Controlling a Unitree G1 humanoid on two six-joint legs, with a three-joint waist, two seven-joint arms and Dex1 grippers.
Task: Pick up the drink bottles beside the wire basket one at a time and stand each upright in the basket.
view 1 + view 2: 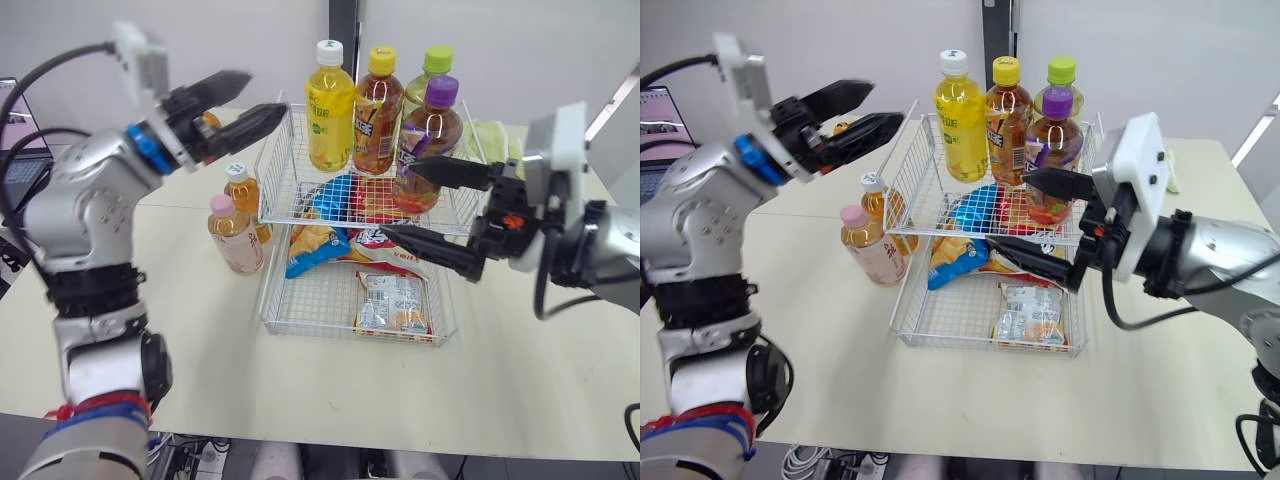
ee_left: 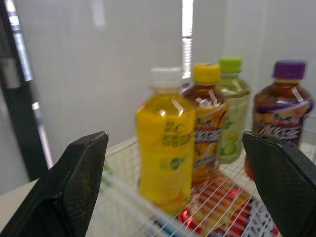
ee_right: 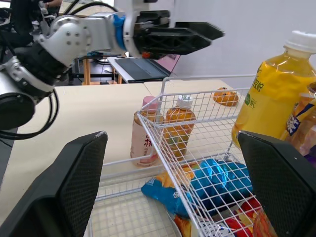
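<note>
Two robot arms hover at a white wire basket (image 1: pixel 350 335) on a beige worktop (image 1: pixel 180 330).
Four drink bottles (image 1: pixel 329 110) stand upright in the basket's raised rear section. A pale pink bottle with a pink cap (image 1: pixel 236 235) and a small orange bottle with a white cap (image 1: pixel 243 190) stand on the worktop just beside its left side. The left tool (image 1: pixel 262 95) hangs above them, fingers apart, empty. The right tool (image 1: pixel 398 200), fingers apart, is near the dark purple-capped bottle (image 1: pixel 430 130), gripping nothing.

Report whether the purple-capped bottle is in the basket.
In and upright: the purple-capped bottle stands inside the wire basket, in its upper tier, beside three other bottles.
</note>
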